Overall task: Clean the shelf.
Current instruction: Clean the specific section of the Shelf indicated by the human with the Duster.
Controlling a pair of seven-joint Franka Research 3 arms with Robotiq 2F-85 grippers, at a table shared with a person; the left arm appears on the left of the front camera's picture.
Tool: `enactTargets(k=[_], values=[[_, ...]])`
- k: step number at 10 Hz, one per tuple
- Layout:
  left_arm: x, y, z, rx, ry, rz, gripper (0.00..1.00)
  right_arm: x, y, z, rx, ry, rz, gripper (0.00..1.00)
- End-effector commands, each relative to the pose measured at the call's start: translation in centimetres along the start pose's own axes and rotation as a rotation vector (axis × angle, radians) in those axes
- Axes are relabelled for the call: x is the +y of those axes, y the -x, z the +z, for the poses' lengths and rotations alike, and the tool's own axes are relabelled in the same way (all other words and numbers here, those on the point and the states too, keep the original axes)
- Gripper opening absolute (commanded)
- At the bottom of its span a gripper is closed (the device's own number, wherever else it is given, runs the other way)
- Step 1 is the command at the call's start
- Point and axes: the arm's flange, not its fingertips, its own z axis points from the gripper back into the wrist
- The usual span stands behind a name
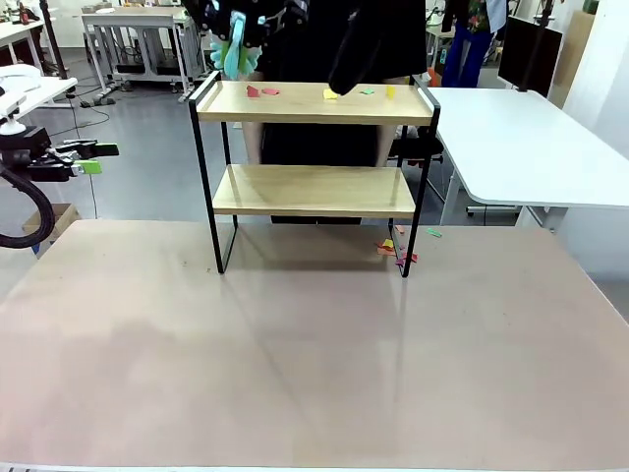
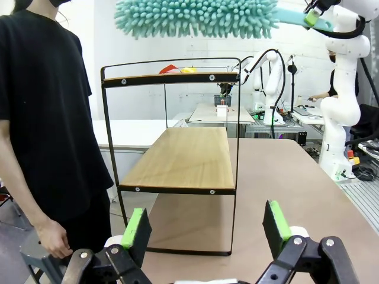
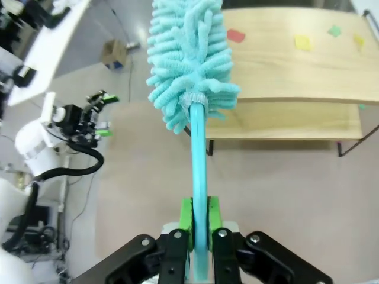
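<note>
The shelf [image 1: 314, 103] stands at the table's back edge, two wooden boards in a black frame. Small paper scraps lie on its top board: red [image 1: 260, 91], yellow [image 1: 331, 94], green [image 1: 367, 90]. My right gripper [image 3: 199, 222] is shut on the handle of a teal fluffy duster [image 3: 189, 65]. The duster head [image 1: 236, 54] hangs just above the top board's left end. From the left wrist the duster [image 2: 195, 18] floats over the shelf [image 2: 177, 160]. My left gripper [image 2: 206, 225] is open and empty, off the table's left side [image 1: 88, 157], pointing toward the shelf's end.
A person in black [image 1: 334, 59] stands right behind the shelf, one hand low beside it [image 2: 53, 242]. More scraps [image 1: 398, 251] lie on the table by the shelf's right foot. A white table [image 1: 531, 138] stands at the back right.
</note>
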Motion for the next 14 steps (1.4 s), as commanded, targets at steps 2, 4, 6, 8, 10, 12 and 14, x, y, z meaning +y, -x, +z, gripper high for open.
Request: enactTargets(k=[2, 4, 6, 8, 10, 12, 14], values=[[-0.3, -0.1, 0.0, 0.007, -0.001, -0.012, 1.00, 6.1, -2.4, -1.3, 0.030, 0.061, 0.008, 0.13], [-0.3, -0.1, 0.0, 0.007, -0.001, -0.012, 1.00, 6.9, -2.7, -2.3, 0.050, 0.082, 0.004, 0.13], [-0.3, -0.1, 0.0, 0.007, -0.001, -0.012, 1.00, 7.0, -2.4, -3.0, 0.063, 0.103, -0.009, 0.13], [-0.3, -0.1, 0.0, 0.007, -0.001, -0.012, 1.00, 6.8, -2.2, -3.5, 0.069, 0.131, -0.020, 0.13], [-0.3, -0.1, 0.0, 0.007, -0.001, -0.012, 1.00, 6.5, -1.9, -4.0, 0.078, 0.151, -0.023, 0.13], [-0.3, -0.1, 0.0, 0.007, -0.001, -0.012, 1.00, 6.1, -1.5, -4.6, 0.107, 0.159, -0.023, 0.13], [-0.3, -0.1, 0.0, 0.007, -0.001, -0.012, 1.00, 6.2, -1.2, -5.4, 0.146, 0.155, 0.007, 0.13]])
